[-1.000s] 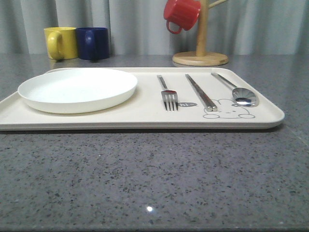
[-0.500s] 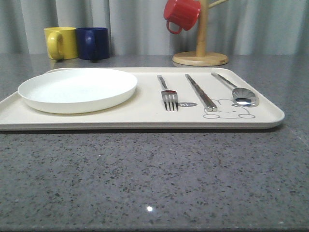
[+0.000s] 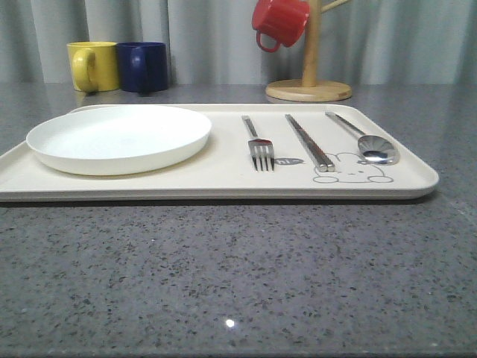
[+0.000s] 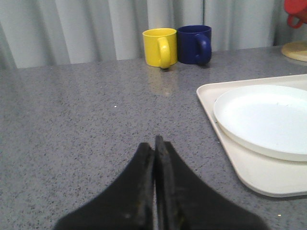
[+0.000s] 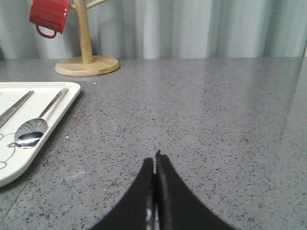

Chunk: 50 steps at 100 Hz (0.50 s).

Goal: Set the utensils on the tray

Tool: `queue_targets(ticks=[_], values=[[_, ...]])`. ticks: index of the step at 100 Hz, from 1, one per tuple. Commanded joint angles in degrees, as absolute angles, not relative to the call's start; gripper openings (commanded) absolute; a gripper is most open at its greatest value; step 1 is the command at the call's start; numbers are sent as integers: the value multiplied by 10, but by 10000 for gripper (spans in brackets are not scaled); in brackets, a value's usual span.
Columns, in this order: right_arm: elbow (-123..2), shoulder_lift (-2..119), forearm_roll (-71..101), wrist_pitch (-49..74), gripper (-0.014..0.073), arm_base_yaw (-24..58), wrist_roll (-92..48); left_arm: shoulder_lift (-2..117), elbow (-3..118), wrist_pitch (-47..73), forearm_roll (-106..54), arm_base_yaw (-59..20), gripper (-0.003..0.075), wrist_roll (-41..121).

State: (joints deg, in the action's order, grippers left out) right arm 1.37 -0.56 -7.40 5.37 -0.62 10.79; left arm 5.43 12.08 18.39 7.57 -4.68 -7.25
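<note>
The cream tray [image 3: 223, 175] lies across the middle of the grey table. On its right half rest a silver fork [image 3: 258, 144], a pair of flat chopsticks [image 3: 308, 142] and a spoon [image 3: 370, 145] by the rabbit drawing. From the right wrist I see the spoon [image 5: 33, 128] and the tray's corner [image 5: 19, 160]. My left gripper [image 4: 154, 143] is shut with nothing in it, over bare table to the left of the tray [image 4: 249, 170]. My right gripper [image 5: 154, 160] is shut and empty too, over bare table to the right of the tray.
A round white plate [image 3: 119, 138] fills the tray's left half. A yellow mug [image 3: 92, 66] and a blue mug [image 3: 144, 66] stand at the back left. A wooden mug tree [image 3: 310, 78] holding a red mug [image 3: 279, 22] stands at the back right. Curtains close the far side.
</note>
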Motion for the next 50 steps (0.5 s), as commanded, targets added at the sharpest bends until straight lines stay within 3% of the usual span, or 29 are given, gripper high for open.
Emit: queue_targets(ticks=[1,23,50], values=[[16,-17,-81,7,-61,-10,104,40,81,68,70,-20,-20,-83],[16,-17,-81,7,-61,-10,104,-23,-20,29,38,1,-20,-83],[16,-16,-81,6,-61,-10,104,-23,-19,33,37,2,-19,-83]])
